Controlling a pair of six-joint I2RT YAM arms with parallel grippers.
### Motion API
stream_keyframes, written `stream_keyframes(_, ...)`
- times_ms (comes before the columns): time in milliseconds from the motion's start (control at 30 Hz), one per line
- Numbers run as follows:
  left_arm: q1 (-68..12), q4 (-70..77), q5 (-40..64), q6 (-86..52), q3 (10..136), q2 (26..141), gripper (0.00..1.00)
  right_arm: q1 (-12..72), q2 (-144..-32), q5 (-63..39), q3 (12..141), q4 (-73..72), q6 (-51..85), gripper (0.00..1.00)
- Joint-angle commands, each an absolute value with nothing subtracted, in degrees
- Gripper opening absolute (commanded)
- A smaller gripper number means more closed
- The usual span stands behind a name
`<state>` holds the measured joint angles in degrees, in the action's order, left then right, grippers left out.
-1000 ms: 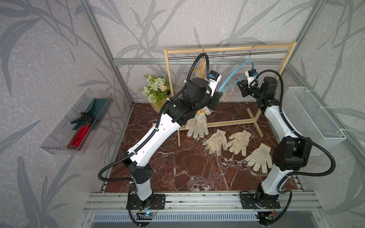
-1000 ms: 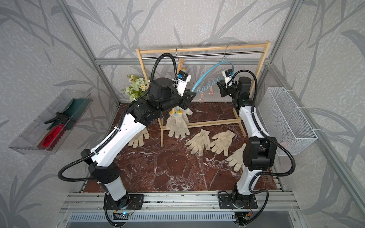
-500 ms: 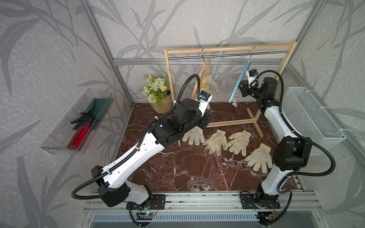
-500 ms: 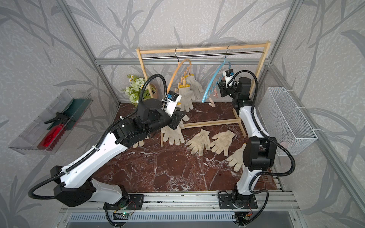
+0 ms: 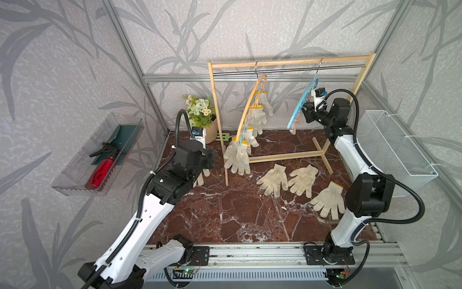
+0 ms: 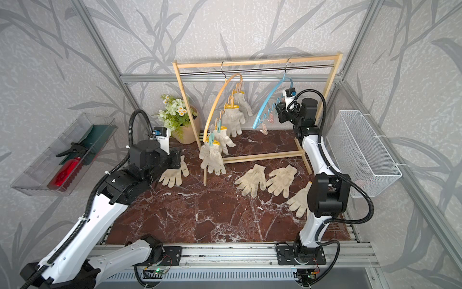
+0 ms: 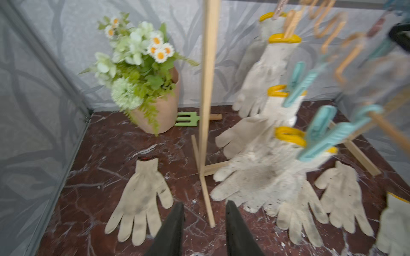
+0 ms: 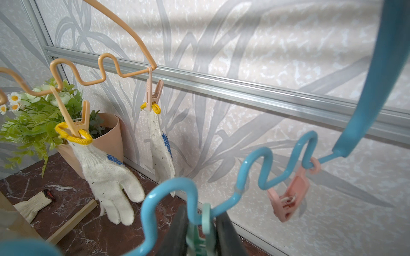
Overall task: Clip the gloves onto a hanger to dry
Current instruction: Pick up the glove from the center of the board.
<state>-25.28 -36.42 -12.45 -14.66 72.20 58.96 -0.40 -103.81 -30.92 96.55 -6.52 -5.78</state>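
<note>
The nearest loose glove (image 7: 142, 199) is lying flat beside the rack post (image 7: 205, 88). I'm hovering the left gripper (image 7: 204, 202) near it, jaws parted and empty, and I'd be aiming for the cuff, while the right gripper (image 8: 202, 210) is pinching the green clip (image 8: 206, 219) on the blue hanger (image 8: 168, 188).

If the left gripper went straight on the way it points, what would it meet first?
Probably the wooden rack's post near its foot; the left gripper points at it, though depth is unclear.

Left tool (image 7: 204, 202) dropped from orange hanger (image 5: 248, 108) toward glove (image 7: 142, 197).
</note>
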Motion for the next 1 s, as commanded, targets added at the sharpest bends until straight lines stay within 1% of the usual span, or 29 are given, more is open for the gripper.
stream_keyframes(0,-19.02,-37.88,-7.2,-16.24,68.03,61.08,0.32,0.18,-102.66,-30.76,96.1,-6.3,-5.36,0.23)
stream_keyframes(133,-10.79,-32.59,-1.54,-15.91,63.78,65.9,0.32,0.44,-102.69,-30.76,96.33,-6.39,-5.3,0.24)
stream_keyframes(267,-4.98,-29.7,1.94,-16.31,63.48,75.44,0.32,0.7,-102.57,-30.85,96.24,-6.46,-5.1,0.24)
stream_keyframes(367,-2.99,-28.67,1.38,-15.61,65.19,83.0,0.32,0.7,-102.47,-30.94,95.93,-7.1,-4.41,0.24)
stream_keyframes(433,-2.17,-28.87,-1.55,-16.77,66.99,88.33,0.32,0.79,-102.47,-31.11,95.77,-7.51,-3.98,0.24)
stream_keyframes(633,-1.19,-34.66,-4.43,-14.36,76.53,102.74,0.31,0.88,-102.56,-31.11,95.37,-7.68,-3.9,0.24)
stream_keyframes(767,0.89,-34.02,-4.1,-14.28,79.15,108.33,0.32,0.93,-102.55,-31.19,95.39,-7.72,-3.99,0.24)
stream_keyframes(967,2.64,-36.13,-0.81,-13.24,83.81,115.79,0.39,0.92,-102.62,-31.2,95.45,-7.62,-4.23,0.24)
